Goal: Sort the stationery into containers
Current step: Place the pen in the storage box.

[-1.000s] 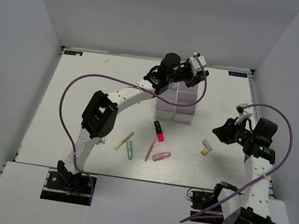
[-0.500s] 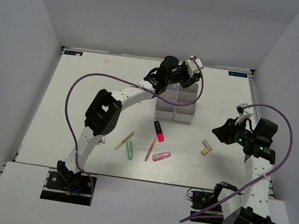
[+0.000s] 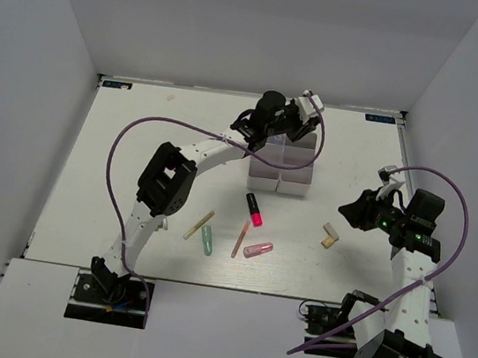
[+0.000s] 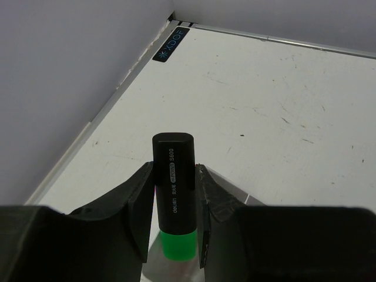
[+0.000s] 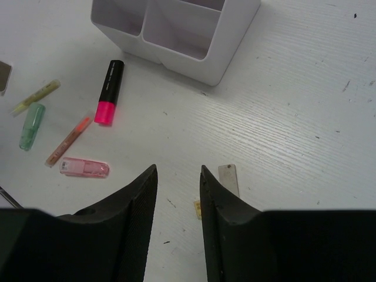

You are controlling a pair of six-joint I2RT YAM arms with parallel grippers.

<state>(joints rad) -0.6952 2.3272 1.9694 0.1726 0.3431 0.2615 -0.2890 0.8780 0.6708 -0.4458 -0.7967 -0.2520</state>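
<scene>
Since the left hand (image 4: pixel 173 197) is pinching the green-capped marker (image 4: pixel 173 170) right at the far edge of the organiser (image 3: pixel 278 185), upper middle of the overhead view, a sloppy release could miss it, while the right hand (image 5: pixel 177 173) hangs spread and empty.

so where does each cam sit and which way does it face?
Top external: above, behind the bases, looking down on the table; left arm, right arm show.
Left wrist: faces a far table corner; left gripper shut on green-capped marker.
Right wrist: looks down past the open right gripper at the organiser and pink-capped marker.
Shared: top also shows that marker.
</scene>
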